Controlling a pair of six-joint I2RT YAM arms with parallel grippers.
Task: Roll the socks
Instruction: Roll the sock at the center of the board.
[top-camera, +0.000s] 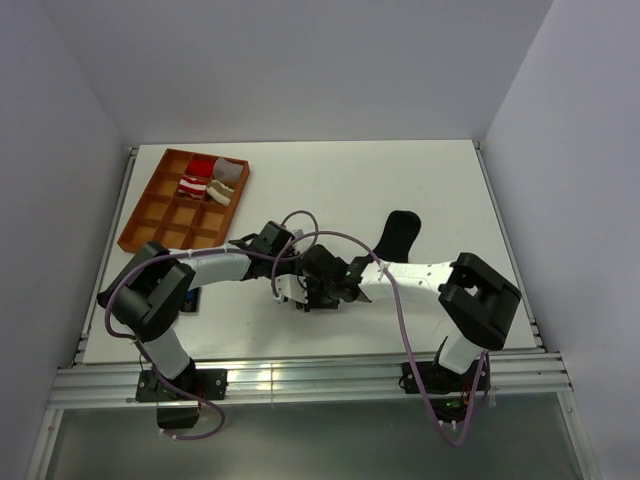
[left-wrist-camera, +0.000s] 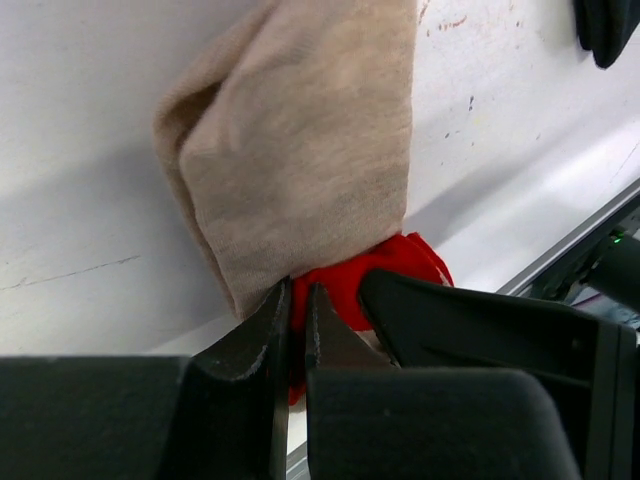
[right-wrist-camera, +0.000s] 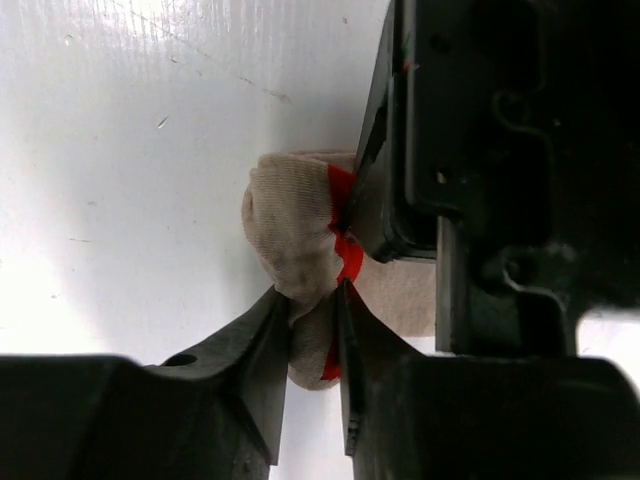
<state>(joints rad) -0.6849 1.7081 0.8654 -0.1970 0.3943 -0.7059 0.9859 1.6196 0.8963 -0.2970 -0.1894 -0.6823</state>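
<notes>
Closest in, my left claw (left-wrist-camera: 299, 292) is pressed together on the red end of the short beige fabric sock (left-wrist-camera: 300, 150), which lies folded ahead of it on the white tabletop (left-wrist-camera: 80, 200). My right claw (right-wrist-camera: 313, 296) pinches its bunched beige edge, just beside the left.

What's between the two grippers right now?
The beige sock, bunched; both the left gripper and the right gripper pinch it. Clearest in the right wrist view.
</notes>
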